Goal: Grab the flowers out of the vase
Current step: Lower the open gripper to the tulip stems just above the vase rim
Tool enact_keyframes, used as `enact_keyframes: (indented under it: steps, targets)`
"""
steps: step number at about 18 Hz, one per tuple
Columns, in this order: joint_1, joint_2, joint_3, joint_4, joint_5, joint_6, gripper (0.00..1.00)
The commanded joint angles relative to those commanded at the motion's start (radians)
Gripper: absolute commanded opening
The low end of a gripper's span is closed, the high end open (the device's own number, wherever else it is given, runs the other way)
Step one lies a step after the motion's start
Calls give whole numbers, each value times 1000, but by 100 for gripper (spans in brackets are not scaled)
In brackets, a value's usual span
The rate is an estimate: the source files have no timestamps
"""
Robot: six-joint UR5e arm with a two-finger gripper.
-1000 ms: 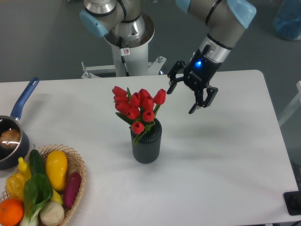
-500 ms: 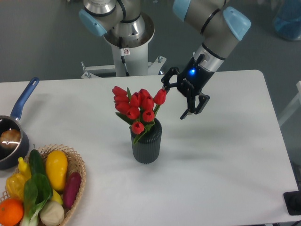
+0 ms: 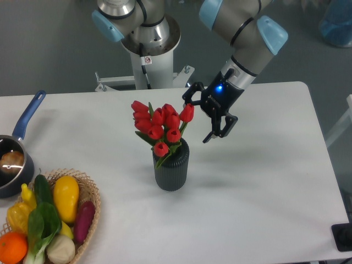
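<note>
Flowers (image 3: 159, 127) stand in the vase (image 3: 171, 168), stems hidden; at their 3 o'clock, the tool (image 3: 199, 119) hangs with fingers apart, just beside the rightmost bloom.

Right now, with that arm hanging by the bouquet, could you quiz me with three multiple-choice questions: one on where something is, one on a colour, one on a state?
1. Where are the flowers?
A. In the vase
B. In the basket
C. Flat on the table

2. What colour is the pan's handle?
A. Red
B. Blue
C. Yellow

3. How does the gripper stand?
A. Shut on the flowers
B. Open, beside the blooms
C. Resting on the table

Answers:
1. A, the stems run down into the ribbed grey vase.
2. B, the handle at the left edge is blue.
3. B, its fingers are spread apart, right of the tulips, with nothing between them.
</note>
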Motion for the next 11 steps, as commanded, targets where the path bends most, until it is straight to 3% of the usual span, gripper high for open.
enact_keyframes:
  steps: [11]
  targets:
    - [-25,0,-5,0,-22,-2,100]
